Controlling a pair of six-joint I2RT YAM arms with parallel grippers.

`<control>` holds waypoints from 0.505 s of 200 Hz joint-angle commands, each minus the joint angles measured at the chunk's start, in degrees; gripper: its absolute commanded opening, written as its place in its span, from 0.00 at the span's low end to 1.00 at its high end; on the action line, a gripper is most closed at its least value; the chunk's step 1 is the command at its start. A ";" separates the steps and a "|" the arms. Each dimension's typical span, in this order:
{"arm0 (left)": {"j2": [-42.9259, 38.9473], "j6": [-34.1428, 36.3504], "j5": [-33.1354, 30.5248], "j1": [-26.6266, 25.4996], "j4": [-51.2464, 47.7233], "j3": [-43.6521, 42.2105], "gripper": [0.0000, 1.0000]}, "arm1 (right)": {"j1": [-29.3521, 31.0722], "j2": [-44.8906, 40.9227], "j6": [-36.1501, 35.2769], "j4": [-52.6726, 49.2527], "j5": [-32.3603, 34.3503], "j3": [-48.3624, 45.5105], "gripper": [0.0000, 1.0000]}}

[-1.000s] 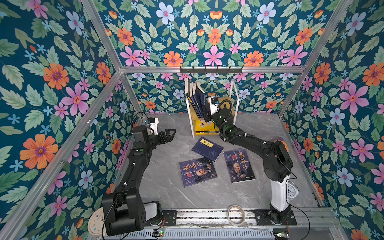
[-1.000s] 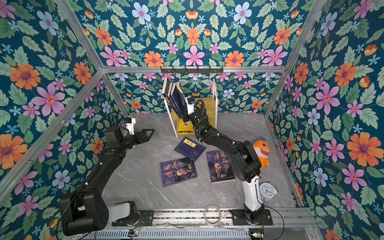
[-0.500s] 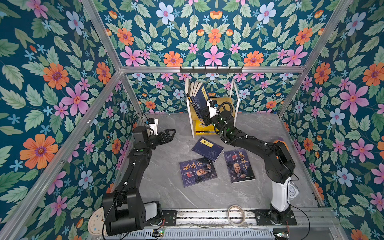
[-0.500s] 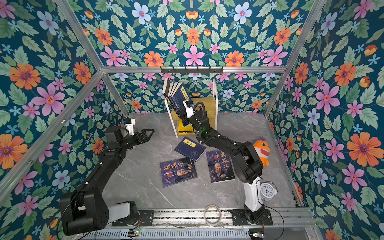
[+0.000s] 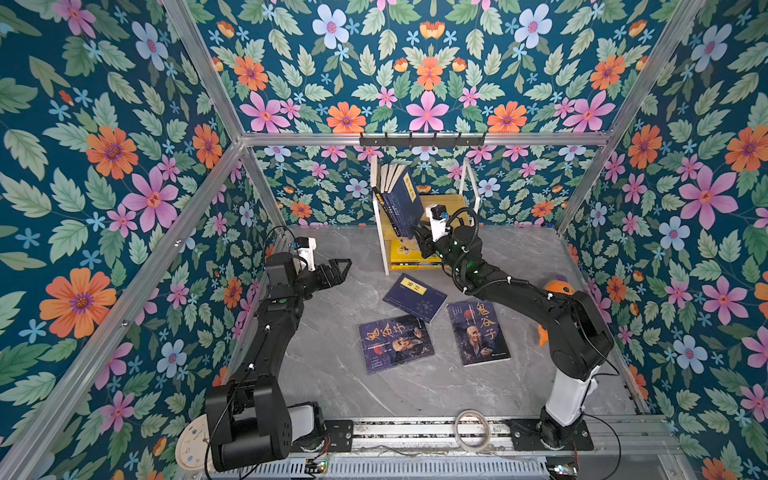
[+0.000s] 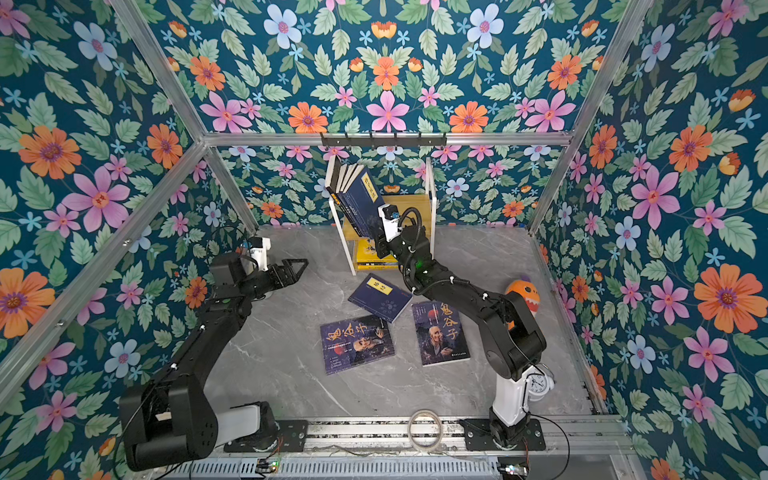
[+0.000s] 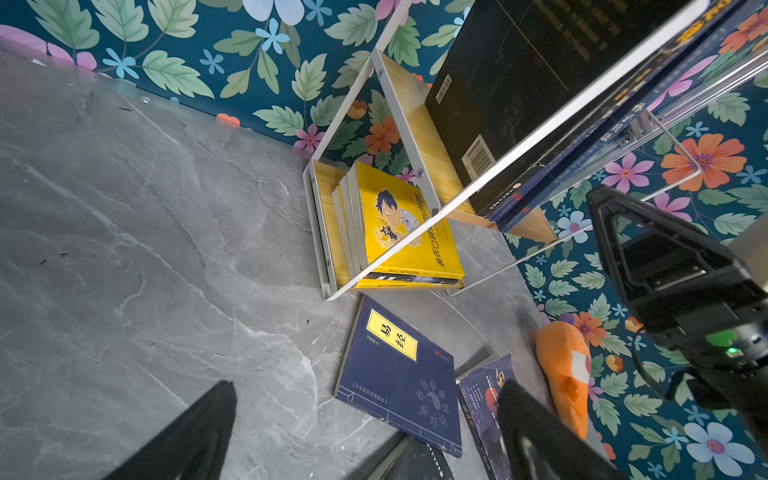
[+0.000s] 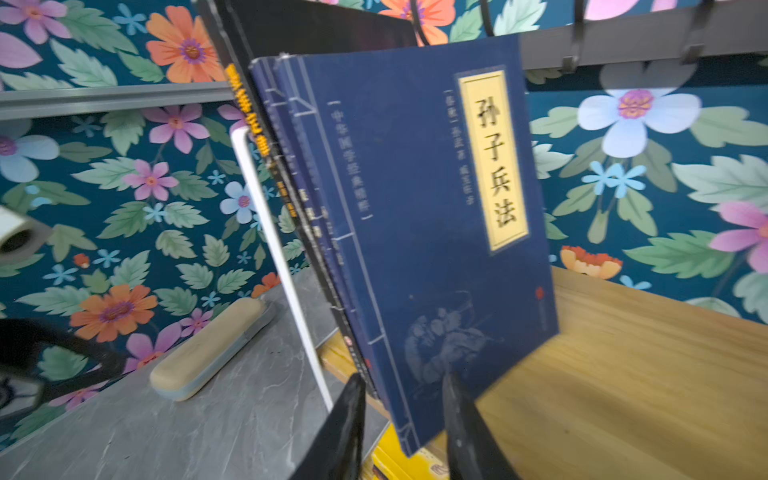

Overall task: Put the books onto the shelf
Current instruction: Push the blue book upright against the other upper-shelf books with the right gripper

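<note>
Right gripper (image 8: 403,378) part-open, straddling bottom corner of navy book (image 8: 415,228), not clamped; book leans at left end of shelf (image 8: 623,374) top board. Left gripper (image 7: 365,386) wide open, empty, near table (image 5: 332,374) left edge.

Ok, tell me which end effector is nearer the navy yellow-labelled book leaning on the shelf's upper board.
Right. The right end effector is at the lower corner of the navy yellow-labelled book; the left end effector hovers over the grey table, apart, left of the white-framed wooden shelf.
</note>
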 commanded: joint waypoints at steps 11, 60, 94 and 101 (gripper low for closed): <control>-0.03 0.01 0.61 0.13 2.41 -0.08 1.00 | -1.51 1.04 -0.49 -8.40 9.47 4.08 0.16; -0.21 -0.15 0.52 0.10 2.39 -0.09 1.00 | -3.02 8.63 1.40 -20.58 11.09 17.37 0.00; -0.20 -0.20 0.69 0.06 2.47 -0.09 1.00 | -2.98 14.38 2.74 -25.08 10.09 25.33 0.00; -0.28 -0.20 0.61 0.12 2.48 -0.17 1.00 | -2.98 15.39 3.26 -25.48 9.74 26.44 0.00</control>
